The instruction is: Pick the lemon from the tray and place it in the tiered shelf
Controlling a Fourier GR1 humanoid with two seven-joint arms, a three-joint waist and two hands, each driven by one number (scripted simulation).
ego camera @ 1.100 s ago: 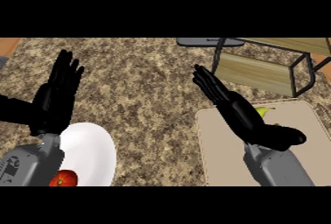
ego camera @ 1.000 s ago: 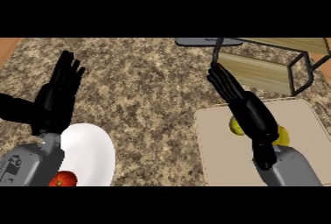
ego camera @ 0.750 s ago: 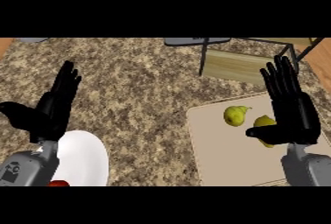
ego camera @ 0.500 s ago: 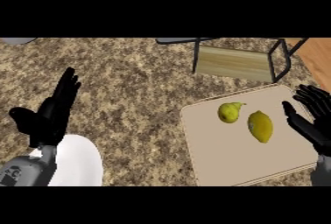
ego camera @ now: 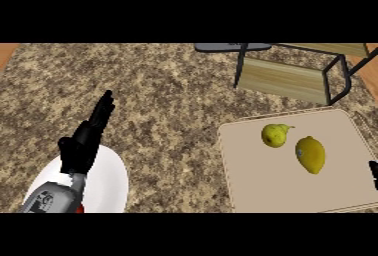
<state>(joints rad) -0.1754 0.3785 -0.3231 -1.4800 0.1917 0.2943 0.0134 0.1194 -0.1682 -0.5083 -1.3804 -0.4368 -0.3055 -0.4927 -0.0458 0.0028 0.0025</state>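
— Head view first: where is the lemon?

— Lower right of the frame, lying on the tray. It sits right of the tray's middle, long axis running roughly up and down, with a small blue sticker on its upper left side. Nothing touches it.

— Anything with it?

— A pear, just up and left of the lemon, close but apart, stem toward the upper right.

— And the shelf?

— Upper right, beyond the tray's far edge. Wooden boards in a dark metal frame; one board shows plainly, another peeks in at the top right corner. A separate grey object lies at the top centre.

— Left hand?

— Left of centre, forearm rising from the lower left corner. Its fingers are straight, pointing toward the top of the frame, seen nearly edge-on. It holds nothing and hovers over the counter, its wrist above a white plate at the lower left. A bit of red shows at the plate's bottom edge; I can't tell what it is.

— Right hand?

— Only a dark sliver at the right edge, beside the tray's right rim, well apart from the lemon. Whether its fingers are straight or curled cannot be told.
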